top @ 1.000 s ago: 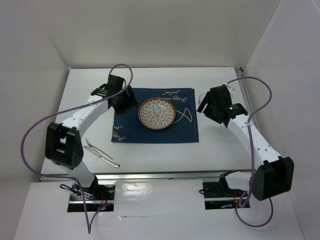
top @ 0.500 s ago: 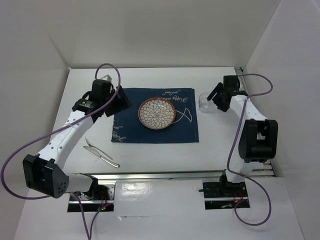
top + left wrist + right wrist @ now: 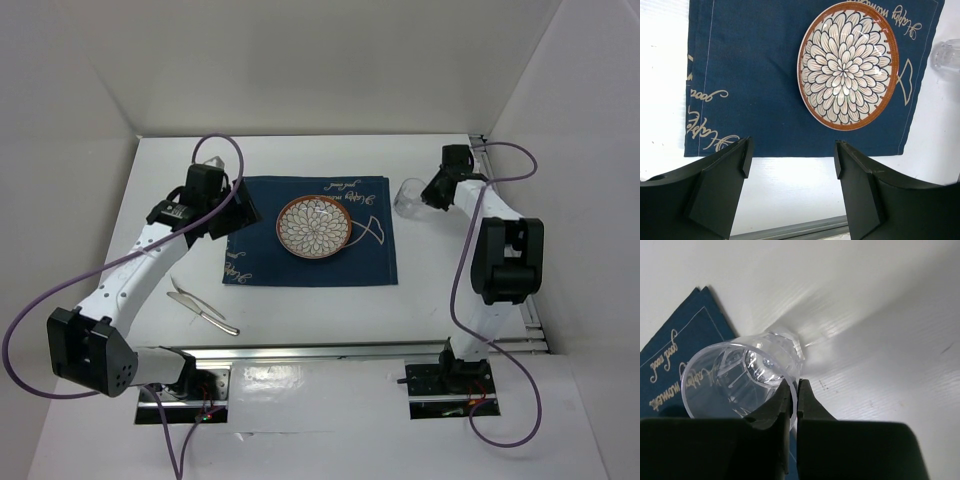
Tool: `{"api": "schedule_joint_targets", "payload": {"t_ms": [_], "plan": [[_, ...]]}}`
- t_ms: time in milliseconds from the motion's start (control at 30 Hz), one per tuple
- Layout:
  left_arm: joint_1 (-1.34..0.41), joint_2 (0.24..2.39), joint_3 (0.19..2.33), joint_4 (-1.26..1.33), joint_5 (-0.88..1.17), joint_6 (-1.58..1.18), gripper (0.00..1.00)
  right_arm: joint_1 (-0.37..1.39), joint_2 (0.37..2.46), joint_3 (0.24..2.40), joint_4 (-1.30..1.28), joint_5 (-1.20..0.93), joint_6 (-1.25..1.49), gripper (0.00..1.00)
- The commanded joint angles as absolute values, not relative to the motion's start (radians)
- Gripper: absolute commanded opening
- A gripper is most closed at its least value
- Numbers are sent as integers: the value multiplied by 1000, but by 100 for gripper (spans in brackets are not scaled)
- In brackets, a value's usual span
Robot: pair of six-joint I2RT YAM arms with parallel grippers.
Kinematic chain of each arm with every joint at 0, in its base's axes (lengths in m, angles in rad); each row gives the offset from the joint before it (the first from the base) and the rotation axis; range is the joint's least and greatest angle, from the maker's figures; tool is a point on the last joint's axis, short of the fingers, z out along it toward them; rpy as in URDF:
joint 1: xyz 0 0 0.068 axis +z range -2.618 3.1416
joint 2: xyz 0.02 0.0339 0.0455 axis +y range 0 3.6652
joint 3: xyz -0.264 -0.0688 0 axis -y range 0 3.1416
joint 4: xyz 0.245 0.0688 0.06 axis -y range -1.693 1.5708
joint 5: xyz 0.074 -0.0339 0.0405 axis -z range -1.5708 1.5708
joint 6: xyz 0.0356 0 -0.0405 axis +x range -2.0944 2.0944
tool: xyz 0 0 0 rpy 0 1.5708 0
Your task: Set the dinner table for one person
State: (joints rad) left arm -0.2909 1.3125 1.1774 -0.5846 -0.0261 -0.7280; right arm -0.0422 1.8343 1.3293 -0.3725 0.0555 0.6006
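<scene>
Right gripper (image 3: 794,390): fingers almost closed, pinching rim wall of clear glass (image 3: 735,375).

Glass just beside right edge of navy placemat (image 3: 755,75). Resting on table or lifted: cannot tell.

Left gripper (image 3: 792,150): jaws wide apart, nothing between them, hovers at left edge of placemat.

Flower-pattern plate (image 3: 848,65) lies on placemat, near its middle.

Metal cutlery (image 3: 203,308) on bare surface, left and nearer, apart from placemat.

White dinner table (image 3: 310,310) under all things; aluminium rail (image 3: 320,350) along its near edge, by arm bases.
</scene>
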Motion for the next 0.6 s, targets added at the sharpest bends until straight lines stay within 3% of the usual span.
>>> {"api": "schedule_joint_targets", "payload": {"t_ms": [0,167,400,567], "plan": [[-295,1281,1181,-581,-25,-699,82,-17,1705,1353,-330,176,577,0],[-295,1281,1172,-572,-24,-719,82,52,1669,1417,-330,172,511,0],[-295,1262,1172,-657,-130,-759,82,176,1871,1681,-449,184,489,0],[-295,1200,1147,-686,-160,-759,82,205,1971,1730,-468,195,499,0]]}}
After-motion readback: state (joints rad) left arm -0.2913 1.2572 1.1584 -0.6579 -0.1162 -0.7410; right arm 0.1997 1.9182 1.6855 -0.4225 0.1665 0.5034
